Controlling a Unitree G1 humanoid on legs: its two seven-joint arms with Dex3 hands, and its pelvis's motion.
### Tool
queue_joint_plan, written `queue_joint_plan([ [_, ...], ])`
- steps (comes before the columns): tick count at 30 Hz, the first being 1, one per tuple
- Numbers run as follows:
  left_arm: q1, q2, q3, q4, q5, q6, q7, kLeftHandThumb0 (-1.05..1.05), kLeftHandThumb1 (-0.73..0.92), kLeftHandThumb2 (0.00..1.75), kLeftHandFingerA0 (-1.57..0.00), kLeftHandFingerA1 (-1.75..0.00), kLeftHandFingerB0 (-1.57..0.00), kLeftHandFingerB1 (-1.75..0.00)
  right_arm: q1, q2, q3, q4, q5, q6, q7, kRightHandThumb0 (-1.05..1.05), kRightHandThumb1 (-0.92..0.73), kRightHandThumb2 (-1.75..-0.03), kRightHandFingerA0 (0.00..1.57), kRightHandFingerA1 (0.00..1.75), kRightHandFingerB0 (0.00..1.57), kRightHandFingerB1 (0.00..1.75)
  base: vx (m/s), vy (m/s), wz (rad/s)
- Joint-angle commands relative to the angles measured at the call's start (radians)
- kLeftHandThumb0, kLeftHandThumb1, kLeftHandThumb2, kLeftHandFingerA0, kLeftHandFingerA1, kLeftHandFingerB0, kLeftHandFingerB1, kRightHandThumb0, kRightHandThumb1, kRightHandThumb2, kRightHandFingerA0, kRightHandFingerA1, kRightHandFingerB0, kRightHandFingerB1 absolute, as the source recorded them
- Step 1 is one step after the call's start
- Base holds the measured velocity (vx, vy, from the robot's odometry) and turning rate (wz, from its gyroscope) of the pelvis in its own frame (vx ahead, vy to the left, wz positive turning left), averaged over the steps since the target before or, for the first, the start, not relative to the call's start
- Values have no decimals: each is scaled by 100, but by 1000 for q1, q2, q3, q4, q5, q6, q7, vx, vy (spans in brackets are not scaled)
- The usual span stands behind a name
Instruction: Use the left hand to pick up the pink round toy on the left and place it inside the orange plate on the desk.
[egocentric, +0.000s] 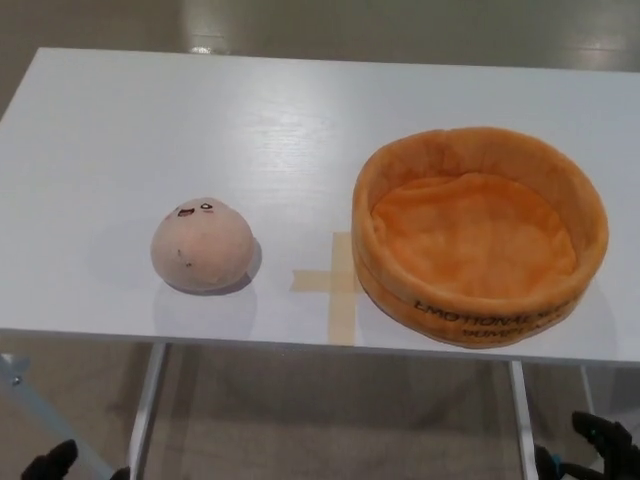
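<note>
The toy (201, 244) is pale pink with a tiny dark face and a few small brown dots. The plate (479, 232) is bright orange and soft, with black letters on its front wall. The desk (200, 130) is white. A cross of tan tape (335, 285) lies on it.

Head view, both hands low at bottom edge of frame. Left hand (58, 462): only a dark tip shows at the lower left corner, rest cut off. Right hand (600, 440): black fingertips (592, 424) visible at lower right, possibly spread, but too little in frame to judge. No forearms or wrists visible.
</note>
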Motion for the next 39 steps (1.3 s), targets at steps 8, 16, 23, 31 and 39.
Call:
queue_joint_plan([
  [8,7,8,-14,53,-17,-127,-38,-17,52,56,-18,-33,-19,-29,2,4,-7,41,8,-93,-66,-38,-33,-95,38,74,22,61,0,0,0],
  [16,66,45,-129,10,40,-195,-159,-28,51,58,-16,-34,-17,-29,20,2,-5,46,11,-104,-62,-34,-33,-96,39,73,23,61,0,0,0],
  [23,129,89,-209,-152,27,-216,-298,-17,42,91,-8,-51,-6,-49,14,-2,9,46,-2,-92,-74,-34,-33,-95,41,74,24,61,0,0,0],
  [31,351,247,-343,-739,-66,-148,-606,-16,40,90,-13,-53,-12,-50,7,0,5,47,6,-96,-64,-35,-33,-96,44,76,24,62,0,0,0],
  [39,467,434,-400,-1165,-264,-90,-812,-41,47,65,-22,-40,-27,-38,-1,1,1,46,9,-95,-66,-34,-34,-93,51,85,27,65,0,0,0],
])
